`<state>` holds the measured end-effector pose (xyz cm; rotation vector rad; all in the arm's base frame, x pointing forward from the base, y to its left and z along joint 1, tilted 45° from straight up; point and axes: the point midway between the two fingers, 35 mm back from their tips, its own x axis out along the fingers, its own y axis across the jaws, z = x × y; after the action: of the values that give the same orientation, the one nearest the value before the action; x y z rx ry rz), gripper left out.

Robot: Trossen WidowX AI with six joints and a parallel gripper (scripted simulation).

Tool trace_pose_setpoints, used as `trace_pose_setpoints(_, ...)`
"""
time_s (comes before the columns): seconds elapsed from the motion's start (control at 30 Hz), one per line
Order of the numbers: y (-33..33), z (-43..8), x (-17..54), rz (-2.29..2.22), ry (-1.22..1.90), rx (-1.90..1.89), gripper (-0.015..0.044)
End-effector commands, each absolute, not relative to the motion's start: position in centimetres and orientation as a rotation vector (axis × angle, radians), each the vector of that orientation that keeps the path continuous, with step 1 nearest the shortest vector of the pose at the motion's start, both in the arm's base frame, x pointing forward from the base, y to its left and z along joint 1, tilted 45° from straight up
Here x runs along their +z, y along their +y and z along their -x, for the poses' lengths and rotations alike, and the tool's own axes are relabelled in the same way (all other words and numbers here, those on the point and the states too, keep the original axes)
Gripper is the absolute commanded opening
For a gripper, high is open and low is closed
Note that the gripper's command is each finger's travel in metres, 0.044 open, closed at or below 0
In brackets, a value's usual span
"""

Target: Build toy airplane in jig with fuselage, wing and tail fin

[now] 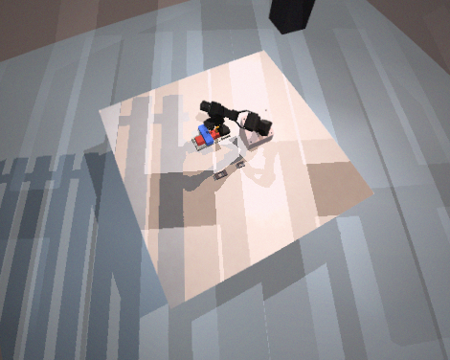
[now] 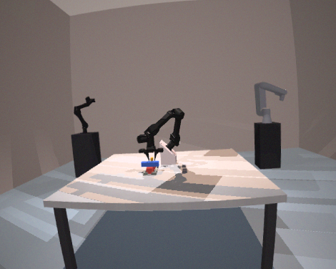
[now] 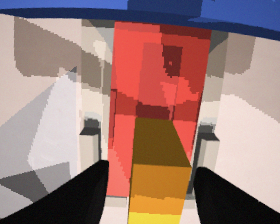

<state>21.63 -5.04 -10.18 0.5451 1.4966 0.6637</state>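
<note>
- Your gripper [image 1: 216,126] [image 2: 151,158] [image 3: 153,172] stood partway open, its fingers on either side of the tail fin [image 2: 151,159] [image 3: 160,187] and holding nothing; the gap looked slimmer on the right of the wrist view.
- You had the fin upright over the tail end of the fuselage [image 1: 199,140] [image 2: 150,169] [image 3: 130,65], which lay lengthwise in the jig [image 1: 198,148] [image 2: 149,174] [image 3: 90,145]. Whether its tab was fully down you could not tell, as its foot was hidden.
- The wing [image 1: 205,134] [image 2: 150,164] [image 3: 100,7] lay across the fuselage, ahead of the fin; its socket was out of your sight too.
- Your step, as I judged it, was the release, with the build nearly done and the retreat to come.
- Your likeliest trouble was a crooked lift: a finger brushing the fin could have tipped it or drawn its tab out.
- Opening much wider down there risked a knock against the jig's uprights, which could have jolted the whole plane.
- If the tab sat proud, letting go would have left the fin leaning; you needed a straight rise, then a check.
</note>
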Motion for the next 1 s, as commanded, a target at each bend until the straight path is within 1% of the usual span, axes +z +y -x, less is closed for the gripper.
trace_pose_setpoints(0.0, -5.1, -21.6, -10.2, -0.543, 1.496, 0.663, 0.026)
trace_pose_setpoints(0.17, -5.3, -21.7, -10.0, -0.543, 1.496, 0.662, 0.026)
trace_pose_setpoints(0.37, -11.4, -22.0, -3.8, -0.546, 1.502, 0.655, 0.026)
trace_pose_setpoints(0.97, -11.7, -22.2, -3.6, -0.547, 1.502, 0.655, 0.026)
